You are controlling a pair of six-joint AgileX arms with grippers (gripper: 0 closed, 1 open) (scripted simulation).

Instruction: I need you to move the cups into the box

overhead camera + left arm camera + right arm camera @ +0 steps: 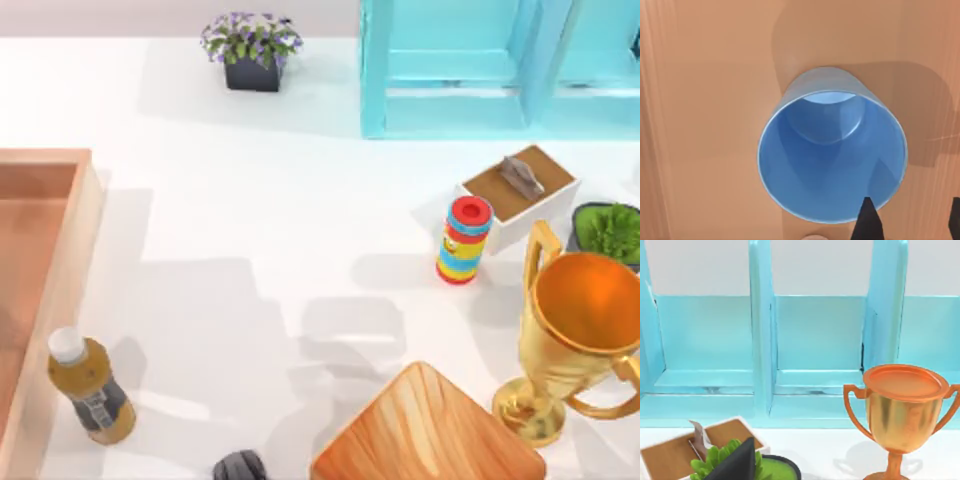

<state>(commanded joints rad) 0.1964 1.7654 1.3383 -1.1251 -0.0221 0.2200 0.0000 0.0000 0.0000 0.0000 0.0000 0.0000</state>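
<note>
Below the left claw (910, 220), its fingers spread, the blue tumbler (832, 150) stands on the box floor (705, 100).

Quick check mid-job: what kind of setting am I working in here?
Likely a rendered tabletop test scene, not a real room: a plain white table cluttered with unrelated props, such as a gold trophy, a turquoise cabinet and a potted flower.
</note>
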